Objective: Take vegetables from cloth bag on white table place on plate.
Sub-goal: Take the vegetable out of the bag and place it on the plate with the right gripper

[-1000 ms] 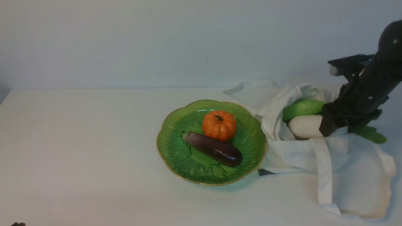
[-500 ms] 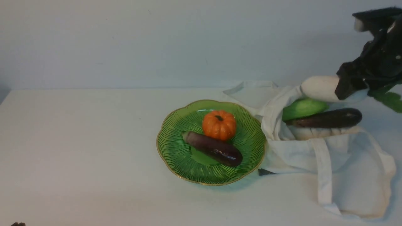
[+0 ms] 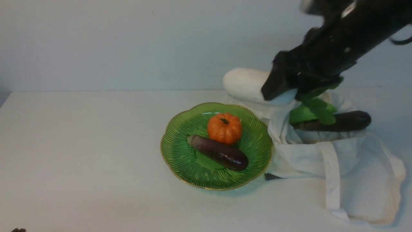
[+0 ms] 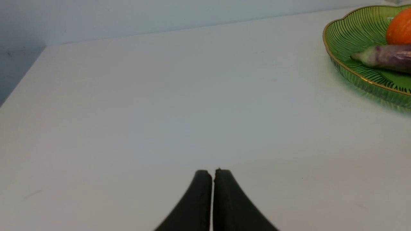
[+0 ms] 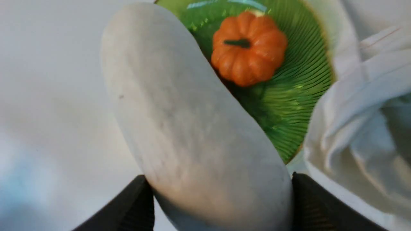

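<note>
"Radish [image 3: 244, 84]: where is it?"

"In the air, off the worktop [image 3: 80, 145], between the bag [image 3: 363, 180] and the plate's [image 3: 180, 154] far right rim. The right pincer [image 5: 221, 205] clamps it near the leafy end, jaws spread to the body's full width, one finger on each side."

"How does it lie?"

"Long axis about level. The blunt white end points left toward the plate, and the leaves [image 3: 317, 108] trail back over the bag."

"So which way is the plate from it?"

"Below, to the left and a little nearer the robot. The pumpkin [image 3: 224, 128] sits at the far middle and an eggplant [image 3: 219, 153] slants across the centre. I judge the bare ribs on the left and near sides are the room to aim for, and a level radish may come down on one of those two."

"Could the left arm help?"

"Hardly. The left pincer [image 4: 212, 175] is closed on nothing, low over bare worktop well left of the plate. The right arm is the nearer one."

"What remains in the bag?"

"A gourd [image 3: 297, 116] and a second eggplant [image 3: 347, 120], both at its mouth."
</note>
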{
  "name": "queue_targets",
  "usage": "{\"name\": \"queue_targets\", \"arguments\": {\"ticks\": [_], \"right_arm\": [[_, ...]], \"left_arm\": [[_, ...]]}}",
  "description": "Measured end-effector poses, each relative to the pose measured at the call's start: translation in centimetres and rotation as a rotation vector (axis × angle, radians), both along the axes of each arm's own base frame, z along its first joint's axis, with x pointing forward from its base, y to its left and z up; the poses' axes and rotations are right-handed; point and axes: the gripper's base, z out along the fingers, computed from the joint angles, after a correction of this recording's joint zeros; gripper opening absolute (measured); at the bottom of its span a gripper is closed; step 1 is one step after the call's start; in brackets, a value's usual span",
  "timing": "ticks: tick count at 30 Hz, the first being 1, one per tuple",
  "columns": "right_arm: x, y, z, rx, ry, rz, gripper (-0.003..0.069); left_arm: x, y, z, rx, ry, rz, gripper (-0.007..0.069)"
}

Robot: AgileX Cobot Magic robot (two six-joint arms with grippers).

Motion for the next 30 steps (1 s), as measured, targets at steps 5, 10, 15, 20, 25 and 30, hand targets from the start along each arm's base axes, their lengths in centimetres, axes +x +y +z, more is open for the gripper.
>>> {"name": "queue_targets", "arguments": {"ticks": [5,10,15,20,25,30], "right_arm": [[1.7,4.6,-6.0,-0.123,0.01,-0.069,0.0486],[2.2,6.6,-10.3,-0.211,0.049,-0.112,0.0486],[2.7,7.1,-12.0,-0.244,0.047,-0.113,0.0477],[2.9,7.1,-11.9,-0.246,0.028,-0.113,0.0477],[3.3,7.0,-11.0,-0.306,0.045,-0.109,0.0596],[4.3,7.1,-7.2,-0.332,-0.028,-0.106,0.0682]], "left_arm": [[0.0,0.0,0.0,0.0,0.0,0.0,-0.0005],[0.0,0.0,0.0,0.0,0.0,0.0,-0.0005],[0.0,0.0,0.0,0.0,0.0,0.0,-0.0005],[0.0,0.0,0.0,0.001,0.0,0.0,-0.0005],[0.0,0.0,0.0,0.001,0.0,0.0,-0.0005],[0.0,0.0,0.0,0.001,0.0,0.0,-0.0005]]}}
